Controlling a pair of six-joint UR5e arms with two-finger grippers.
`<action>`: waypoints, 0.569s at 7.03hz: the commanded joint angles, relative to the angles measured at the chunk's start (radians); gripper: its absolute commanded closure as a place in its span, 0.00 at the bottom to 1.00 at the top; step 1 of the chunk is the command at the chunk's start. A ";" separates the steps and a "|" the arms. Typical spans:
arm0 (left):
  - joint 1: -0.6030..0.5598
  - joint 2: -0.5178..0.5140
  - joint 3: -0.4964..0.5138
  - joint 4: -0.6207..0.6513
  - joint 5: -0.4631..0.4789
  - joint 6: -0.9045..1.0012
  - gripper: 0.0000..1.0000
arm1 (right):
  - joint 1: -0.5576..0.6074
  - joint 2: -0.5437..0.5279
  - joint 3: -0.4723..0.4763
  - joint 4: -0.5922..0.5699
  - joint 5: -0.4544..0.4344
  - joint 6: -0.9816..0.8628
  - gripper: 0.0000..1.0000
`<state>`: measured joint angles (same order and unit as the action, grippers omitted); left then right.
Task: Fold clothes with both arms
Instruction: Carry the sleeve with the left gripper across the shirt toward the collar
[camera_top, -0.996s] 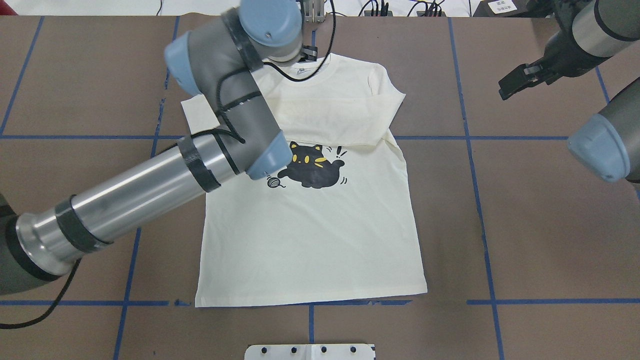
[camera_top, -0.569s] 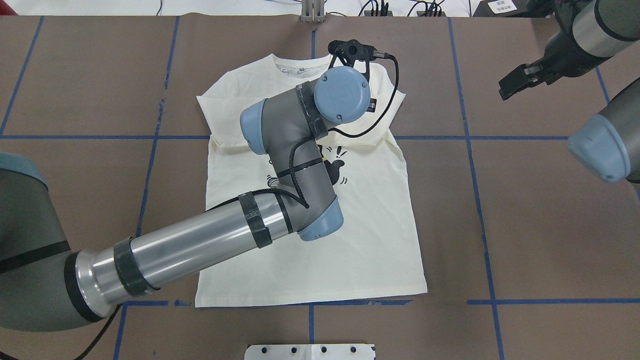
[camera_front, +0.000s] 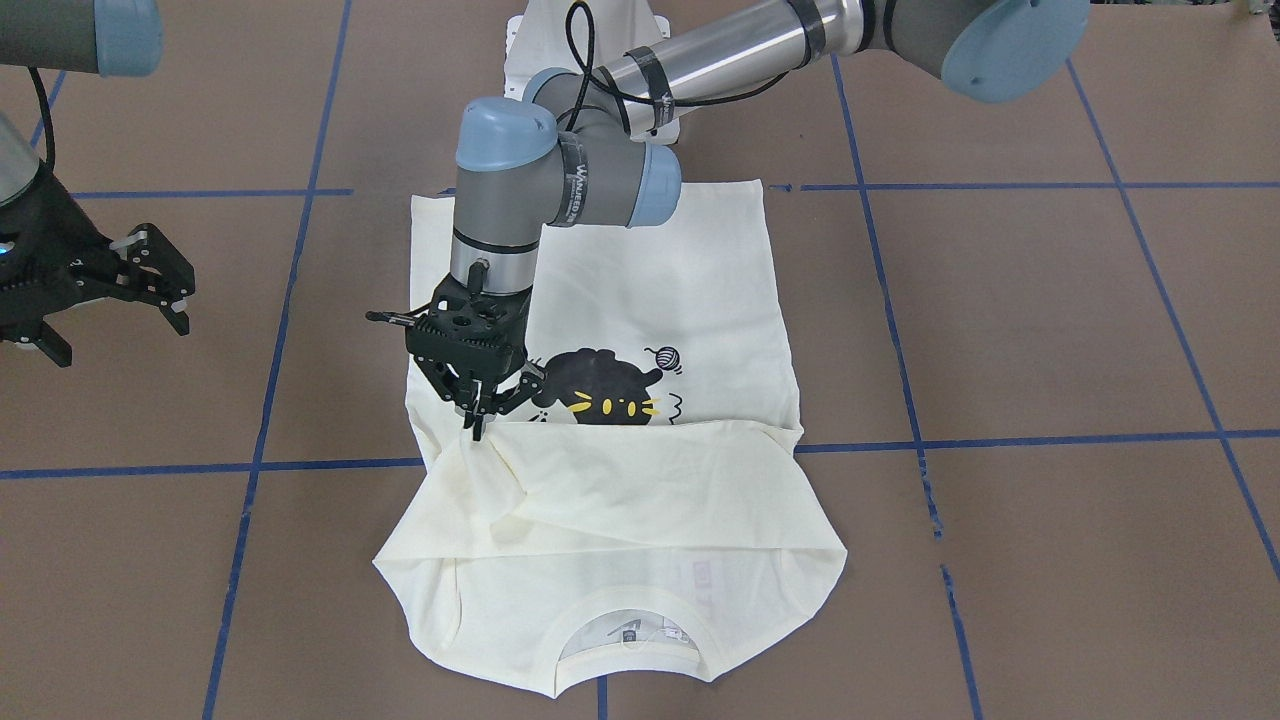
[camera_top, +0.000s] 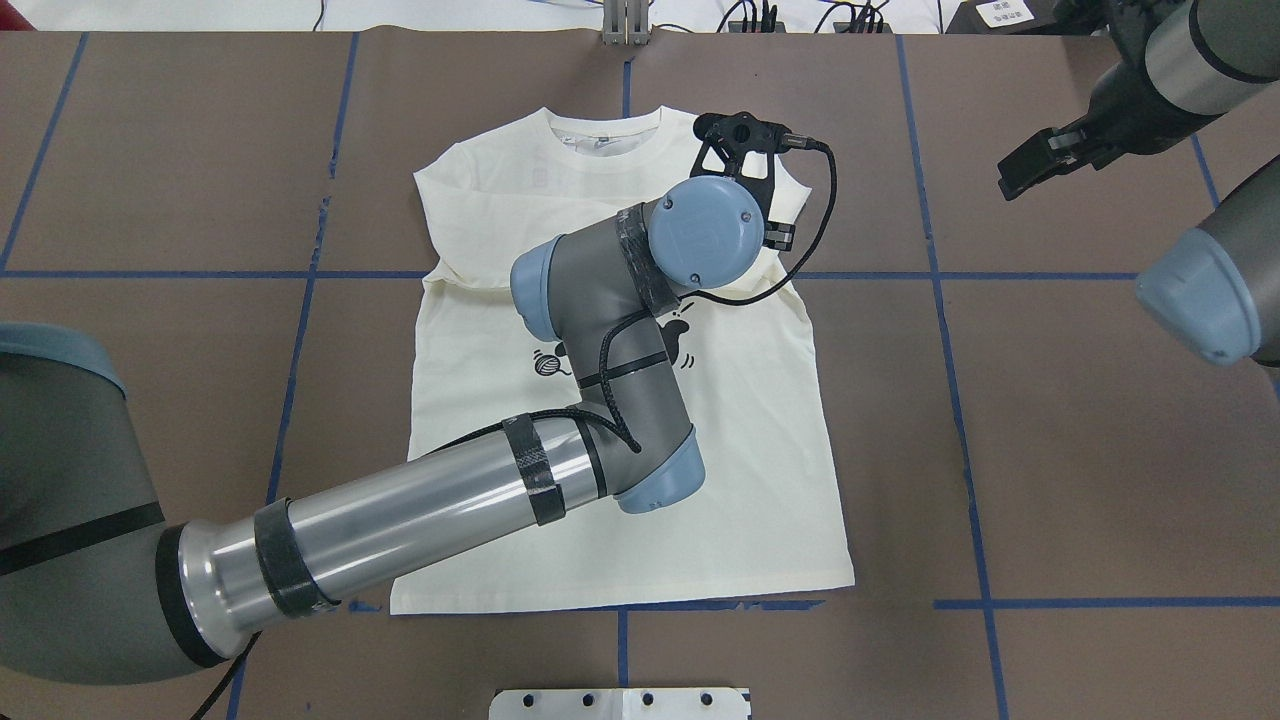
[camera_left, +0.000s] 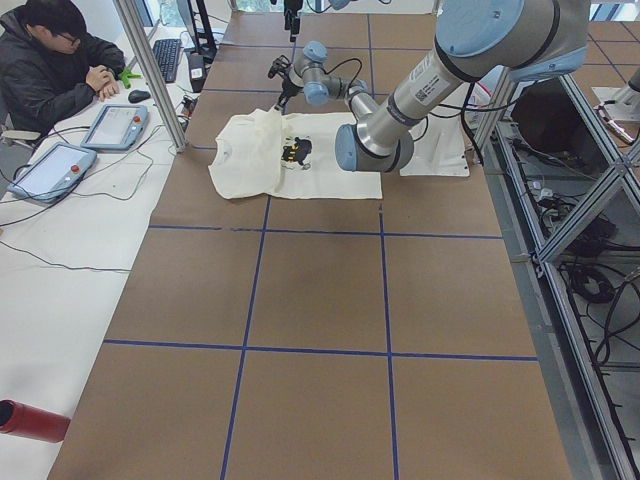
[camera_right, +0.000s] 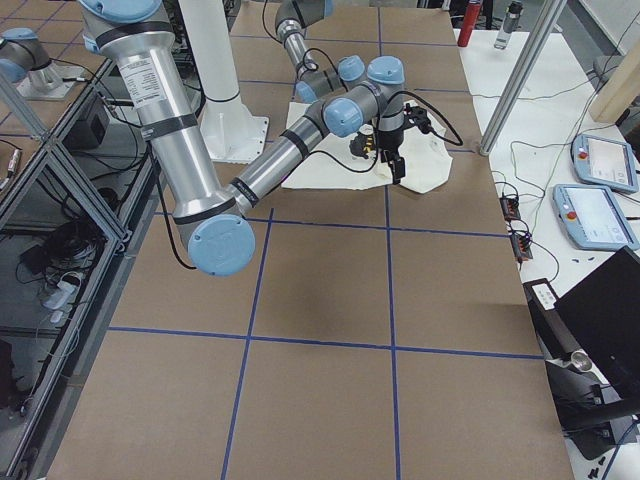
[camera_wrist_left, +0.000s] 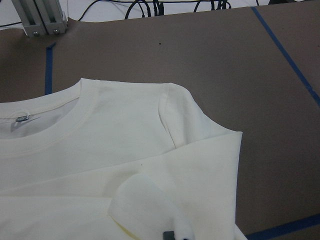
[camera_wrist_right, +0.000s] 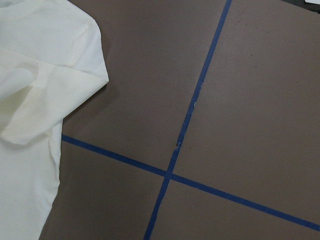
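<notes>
Cream shirt (camera_front: 640, 300) lies print-up on the brown table (camera_front: 1000, 320), collar (camera_front: 625, 610) away from my base, both sleeves crossed over the chest just past the cat print (camera_front: 600, 385). My left gripper (camera_front: 478, 425) is pinched on the sleeve (camera_front: 620, 480) near its end, the cloth tenting up to the fingertips. My right gripper (camera_top: 1015, 172) hangs with its jaws apart over bare table, well off the shirt, holding nothing.

Step in hand, as I read it: set this sleeve down flat. I should lower until the tent is gone, keep the sleeve's edge parallel to the fold line across the chest, let go, then lift straight up so nothing drags.

Edges: the pinch sits near the shirt's side edge, so don't pull past it. My left forearm crosses above the lower body and hem (camera_front: 720, 190), so retreat high. There is bare table on both sides, room for the right arm to come in.
</notes>
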<state>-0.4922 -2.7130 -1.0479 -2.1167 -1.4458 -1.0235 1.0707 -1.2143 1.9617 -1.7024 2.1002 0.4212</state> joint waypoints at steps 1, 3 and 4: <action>0.000 0.004 -0.045 -0.049 -0.031 0.003 0.00 | -0.003 0.001 -0.001 0.001 0.000 0.002 0.00; -0.072 0.042 -0.148 0.099 -0.230 0.058 0.00 | -0.018 0.012 0.005 0.003 0.001 0.063 0.00; -0.077 0.150 -0.317 0.210 -0.231 0.094 0.00 | -0.056 0.004 0.016 0.067 -0.003 0.228 0.00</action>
<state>-0.5524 -2.6561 -1.2085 -2.0275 -1.6441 -0.9723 1.0469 -1.2064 1.9668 -1.6854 2.1001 0.5036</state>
